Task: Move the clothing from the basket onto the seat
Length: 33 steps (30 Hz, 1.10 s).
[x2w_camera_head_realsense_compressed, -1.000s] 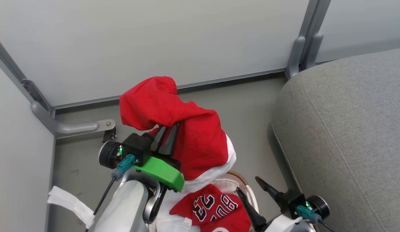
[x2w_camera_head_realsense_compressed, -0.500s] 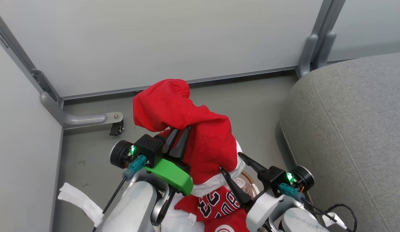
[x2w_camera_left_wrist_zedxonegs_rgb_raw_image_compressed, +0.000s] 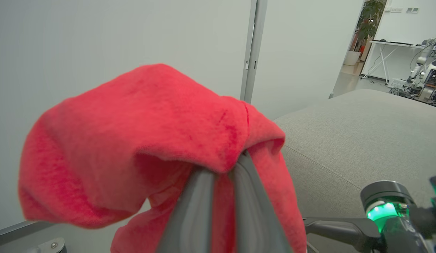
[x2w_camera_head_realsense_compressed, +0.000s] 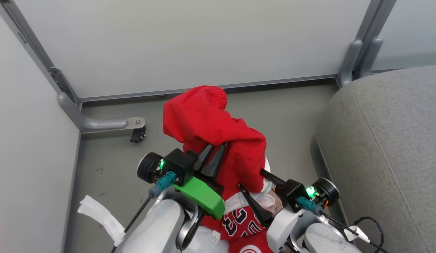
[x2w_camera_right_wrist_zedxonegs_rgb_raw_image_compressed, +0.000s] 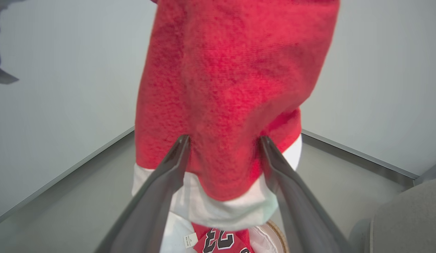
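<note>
At the middle of the head view, the left jaws are pinched shut on a single fold of the plain red garment (x2w_camera_head_realsense_compressed: 218, 140), which drapes over them and hangs down toward 6 o'clock, clear of the basket (x2w_camera_right_wrist_zedxonegs_rgb_raw_image_compressed: 278, 234). The right jaws stand spread wide just at 4 o'clock of that, one finger to each side of the hanging cloth near its white hem (x2w_camera_right_wrist_zedxonegs_rgb_raw_image_compressed: 221, 214), closed on nothing. The grip is thin and off-centre, so I judge that a quick swing toward the seat (x2w_camera_head_realsense_compressed: 386, 147) at 3 o'clock could let the fold slide out and drop the garment on the floor between basket and seat. The low hem could also catch on the basket's brown rim or drag the jersey (x2w_camera_head_realsense_compressed: 244, 225), which lies in the basket at 6 o'clock. The open right fingers could snag the cloth if the two arms move apart. On the jersey, black block numerals "23" edged in white read upside down. Beside them are a few block letters, partly hidden by the right arm, perhaps "BU". A small white tag (x2w_camera_head_realsense_compressed: 214, 237) is too small to read.
</note>
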{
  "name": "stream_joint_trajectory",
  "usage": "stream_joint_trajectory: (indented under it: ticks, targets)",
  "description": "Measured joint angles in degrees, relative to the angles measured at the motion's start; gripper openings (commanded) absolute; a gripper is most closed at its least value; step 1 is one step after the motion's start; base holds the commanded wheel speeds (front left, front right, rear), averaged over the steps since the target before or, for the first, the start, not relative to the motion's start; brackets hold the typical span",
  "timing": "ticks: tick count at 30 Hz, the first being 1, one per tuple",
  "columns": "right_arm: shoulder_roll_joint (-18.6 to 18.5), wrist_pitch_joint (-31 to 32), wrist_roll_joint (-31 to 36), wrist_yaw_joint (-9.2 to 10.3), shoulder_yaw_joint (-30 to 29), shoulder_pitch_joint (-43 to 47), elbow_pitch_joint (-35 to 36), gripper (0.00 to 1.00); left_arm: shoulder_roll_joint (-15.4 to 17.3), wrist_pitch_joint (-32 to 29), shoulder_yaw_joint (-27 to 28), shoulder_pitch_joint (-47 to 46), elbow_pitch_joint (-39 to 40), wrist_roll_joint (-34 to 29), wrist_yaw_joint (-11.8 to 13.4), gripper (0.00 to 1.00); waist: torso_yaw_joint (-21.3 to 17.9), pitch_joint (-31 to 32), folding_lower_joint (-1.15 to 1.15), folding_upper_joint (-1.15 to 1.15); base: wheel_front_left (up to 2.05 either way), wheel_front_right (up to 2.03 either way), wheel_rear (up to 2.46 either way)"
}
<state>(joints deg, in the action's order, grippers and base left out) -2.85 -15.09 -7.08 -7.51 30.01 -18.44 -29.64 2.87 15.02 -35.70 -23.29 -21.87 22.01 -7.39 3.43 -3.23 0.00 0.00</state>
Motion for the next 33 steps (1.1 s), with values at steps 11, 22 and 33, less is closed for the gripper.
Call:
stream_joint_trajectory:
  ticks: [11, 22, 33]
  targets:
    - [0.0, 0.0, -1.3, 0.00, 0.1, -0.9, -2.4, 0.73, 0.0, 0.0, -3.9, -0.2, 1.6, 2.5, 0.0, 0.00, 2.8, 0.4, 0.00, 0.00, 0.00, 0.00, 0.00]
    - [0.0, 0.0, -5.5, 0.00, 0.3, -1.6, -3.2, 0.00, 0.0, 0.0, -5.1, -0.7, 2.1, 3.6, 0.0, 0.00, 3.6, -0.6, 0.00, 0.00, 0.00, 0.00, 0.00]
    - [0.0, 0.0, -5.8, 0.00, 0.5, -1.6, -3.2, 0.00, 0.0, 0.0, -5.0, -0.9, 1.5, 3.6, 0.0, 0.00, 2.9, -0.9, 0.00, 0.00, 0.00, 0.00, 0.00]
